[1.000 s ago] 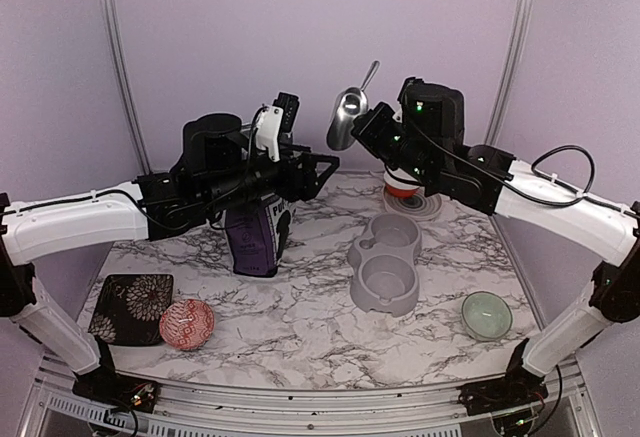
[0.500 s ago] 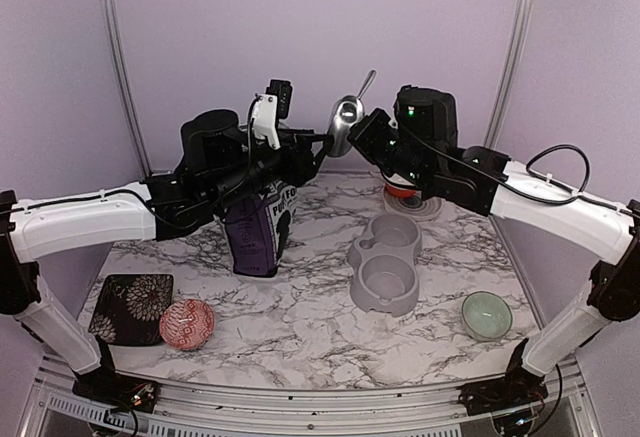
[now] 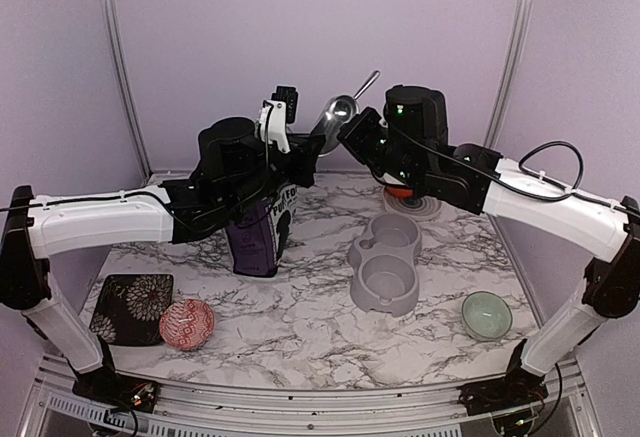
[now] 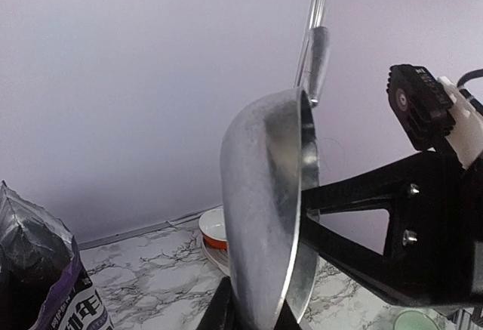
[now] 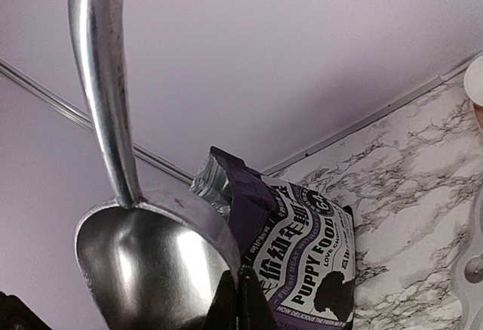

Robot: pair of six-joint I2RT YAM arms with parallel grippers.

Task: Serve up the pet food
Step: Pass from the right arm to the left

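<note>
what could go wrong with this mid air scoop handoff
Both claws pinch the metal scoop by its thin bowl wall. If the right claw releases before the left claw grips firmly, the scoop may slip and drop to the marble table. The arms also meet close above the open puppy food bag; a low move could knock it over.

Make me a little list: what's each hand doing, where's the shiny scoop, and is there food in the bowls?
Scoop: metal, empty, up in the air between the arms
Right hand: shut on the scoop's rim
Left hand: closed on the scoop's bowl
Bag: purple, upright, top open
Feeder: grey, both bowls empty
Pet food: none in view
</note>
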